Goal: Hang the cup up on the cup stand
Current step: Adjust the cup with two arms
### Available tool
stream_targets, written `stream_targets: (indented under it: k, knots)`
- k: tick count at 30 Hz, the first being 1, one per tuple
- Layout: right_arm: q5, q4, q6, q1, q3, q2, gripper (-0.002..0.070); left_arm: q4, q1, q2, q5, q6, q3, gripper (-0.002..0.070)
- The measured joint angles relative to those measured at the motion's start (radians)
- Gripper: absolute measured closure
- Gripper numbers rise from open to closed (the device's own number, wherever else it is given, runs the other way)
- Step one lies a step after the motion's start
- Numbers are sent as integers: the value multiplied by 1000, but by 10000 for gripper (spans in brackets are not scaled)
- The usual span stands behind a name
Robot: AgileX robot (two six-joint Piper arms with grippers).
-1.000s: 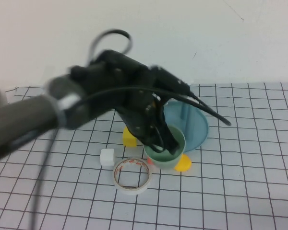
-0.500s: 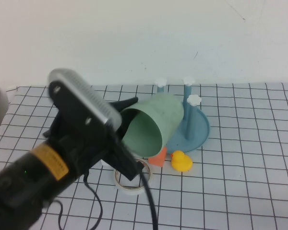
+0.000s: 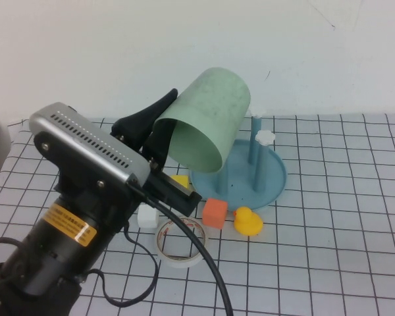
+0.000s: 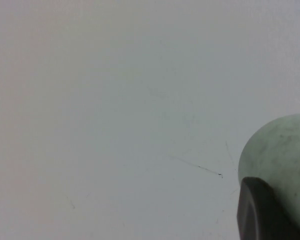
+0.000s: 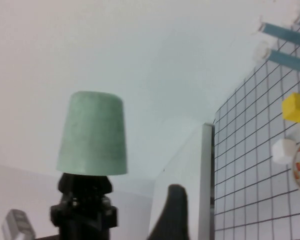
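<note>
One left gripper (image 3: 159, 137) raised, clamping tilted cup (image 3: 207, 118), right gripper seen only in its own wrist view

The cup (image 3: 210, 118) looks matt, scuffed plastic; the cup stand (image 3: 263, 181) glossy plastic.

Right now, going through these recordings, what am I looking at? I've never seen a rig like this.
This is a two-armed robot. The high view looks down from above; the other two come from cameras on each wrist. The left gripper is shut on the green cup, raised near the blue cup stand. On the table lie a tape roll, an orange block and a yellow duck. The right gripper shows only in its own wrist view, away from the cup.
</note>
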Motion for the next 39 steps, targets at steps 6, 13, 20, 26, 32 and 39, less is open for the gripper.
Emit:
stream_targets:
  k: [6, 13, 20, 26, 32, 39]
  knots:
    - [38, 4, -96, 0, -140, 201, 9, 0, 0, 19, -14, -2, 0, 665]
    - [38, 8, -125, 0, -194, 366, 4, 19, 0, 19, -18, -2, 0, 665]
    - [38, 10, -129, 0, -201, 450, 5, 29, 0, 19, -21, -3, 0, 665]
    - [38, 10, -130, 0, -229, 511, 5, 33, 0, 19, -21, -3, 0, 665]
    - [88, 12, -123, 0, -289, 604, 5, 35, 0, 19, 3, -3, 0, 665]
    - [251, 12, -48, 7, -451, 741, 5, 37, 0, 45, 15, -3, 0, 665]
